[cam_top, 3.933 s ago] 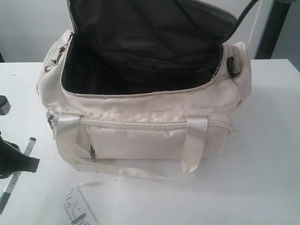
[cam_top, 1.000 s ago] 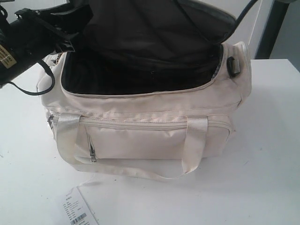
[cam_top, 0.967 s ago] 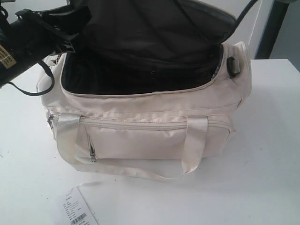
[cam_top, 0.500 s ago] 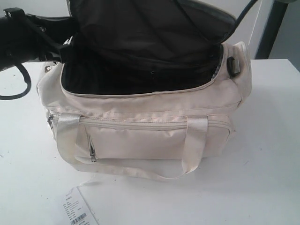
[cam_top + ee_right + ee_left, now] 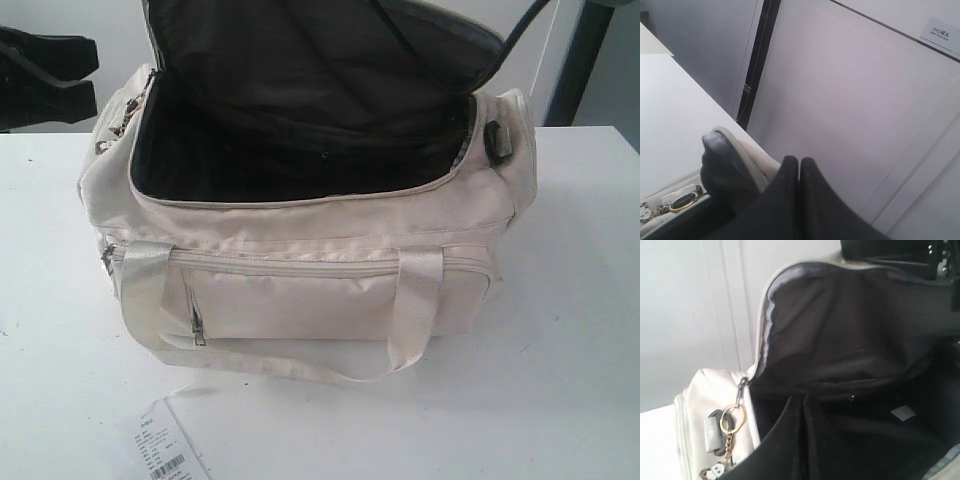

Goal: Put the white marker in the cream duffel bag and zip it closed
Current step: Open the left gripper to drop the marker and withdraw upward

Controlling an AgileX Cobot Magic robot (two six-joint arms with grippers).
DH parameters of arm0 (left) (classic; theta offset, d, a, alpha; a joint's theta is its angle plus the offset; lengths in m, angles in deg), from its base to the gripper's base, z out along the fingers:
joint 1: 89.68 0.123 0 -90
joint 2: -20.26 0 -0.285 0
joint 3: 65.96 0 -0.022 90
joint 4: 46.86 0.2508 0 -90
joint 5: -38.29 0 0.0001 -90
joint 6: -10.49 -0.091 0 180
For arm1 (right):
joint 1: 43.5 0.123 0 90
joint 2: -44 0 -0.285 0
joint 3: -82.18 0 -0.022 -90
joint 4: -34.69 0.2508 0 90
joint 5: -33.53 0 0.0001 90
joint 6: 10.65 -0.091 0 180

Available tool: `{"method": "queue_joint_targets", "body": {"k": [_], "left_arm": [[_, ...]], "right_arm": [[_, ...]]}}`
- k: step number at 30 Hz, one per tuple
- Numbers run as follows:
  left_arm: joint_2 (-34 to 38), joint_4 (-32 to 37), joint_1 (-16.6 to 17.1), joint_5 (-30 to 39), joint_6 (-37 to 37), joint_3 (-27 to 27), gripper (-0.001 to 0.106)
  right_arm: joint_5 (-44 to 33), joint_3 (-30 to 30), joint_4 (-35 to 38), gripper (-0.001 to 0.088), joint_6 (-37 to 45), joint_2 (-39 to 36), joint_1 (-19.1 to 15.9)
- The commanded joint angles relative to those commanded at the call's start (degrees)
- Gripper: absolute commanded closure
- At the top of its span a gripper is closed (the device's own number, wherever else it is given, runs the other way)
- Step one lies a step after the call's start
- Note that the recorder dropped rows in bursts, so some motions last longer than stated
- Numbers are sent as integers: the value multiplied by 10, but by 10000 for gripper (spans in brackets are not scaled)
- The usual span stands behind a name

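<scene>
Well, left fingers (image 5: 785, 440) pressed together beside the cream duffel bag (image 5: 300, 290); right fingers (image 5: 787, 190) likewise, by its flap (image 5: 737, 145).

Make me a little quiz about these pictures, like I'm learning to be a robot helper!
1. True or false: the cream duffel bag is zipped closed on top.
2. Where does the paper tag lie? A) inside the bag B) on the table near the bag's front C) hooked on a handle
3. Fill in: the right pincer is ____ (open or shut).
Key: 1 false; 2 B; 3 shut.
</scene>
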Motion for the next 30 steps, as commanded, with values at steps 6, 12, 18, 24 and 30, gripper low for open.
{"method": "queue_joint_targets", "body": {"k": [6, 12, 18, 24, 30], "left_arm": [[-1, 172, 0, -23, 170, 0, 1053], [-2, 172, 1, 98, 78, 5, 1053], [-2, 141, 1, 520, -141, 6, 1053], [-3, -295, 1, 535, -418, 6, 1053], [-3, -724, 1, 484, -778, 6, 1053]], "right_arm": [[0, 0, 0, 868, 0, 0, 0], [0, 0, 0, 868, 0, 0, 0], [0, 0, 0, 868, 0, 0, 0], [0, 0, 0, 868, 0, 0, 0], [0, 0, 0, 868, 0, 0, 0]]}}
